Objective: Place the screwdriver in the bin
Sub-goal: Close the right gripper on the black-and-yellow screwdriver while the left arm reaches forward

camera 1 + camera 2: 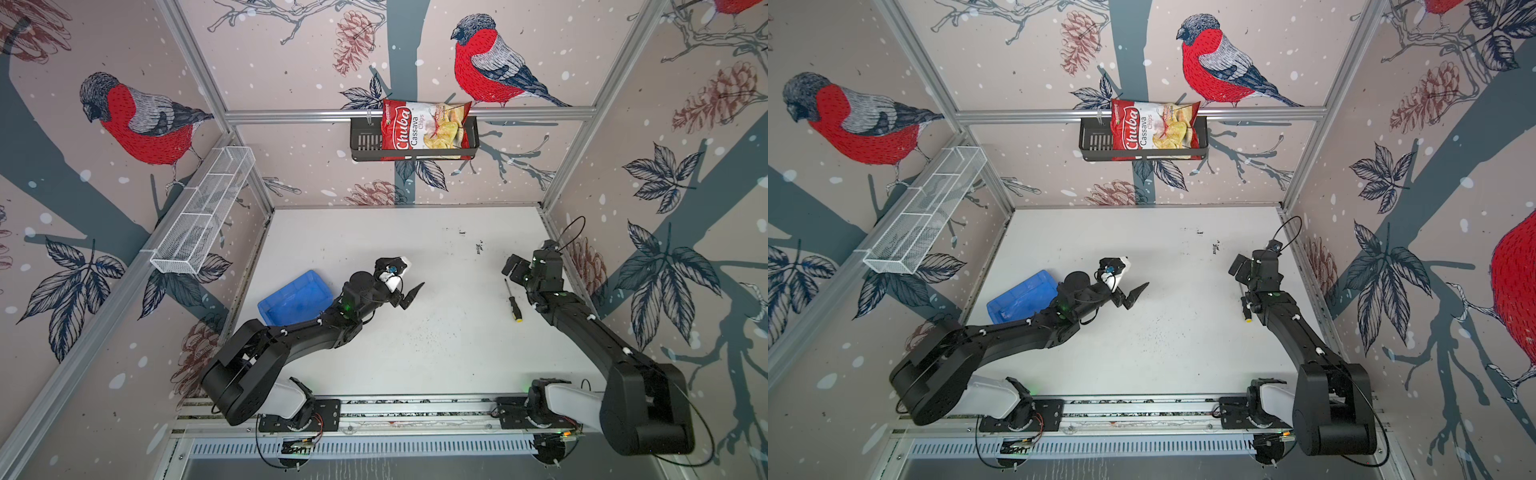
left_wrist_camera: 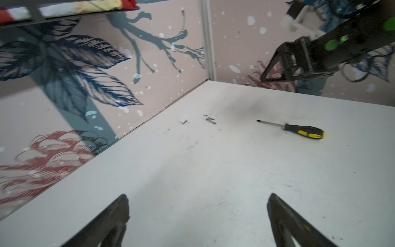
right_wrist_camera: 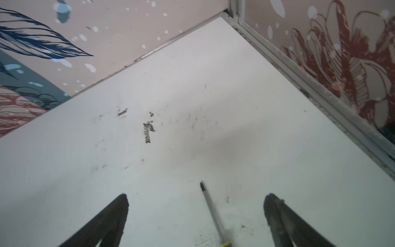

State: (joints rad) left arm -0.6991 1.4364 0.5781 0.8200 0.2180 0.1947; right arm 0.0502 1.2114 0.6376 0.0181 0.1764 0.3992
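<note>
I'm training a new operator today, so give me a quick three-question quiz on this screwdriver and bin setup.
1. True or false: the left gripper and the right gripper are both shut.
2. Which is nearer the screwdriver? A. left gripper B. right gripper
3. Fill in: the chips bag sits in the ____ basket, not in the bin.
Key: 1 false, both open; 2 B; 3 black.

table [image 1: 436,365]: white, scuffed | screwdriver [image 1: 512,300]: lying flat, right side | bin [image 1: 291,297]: left side
</note>
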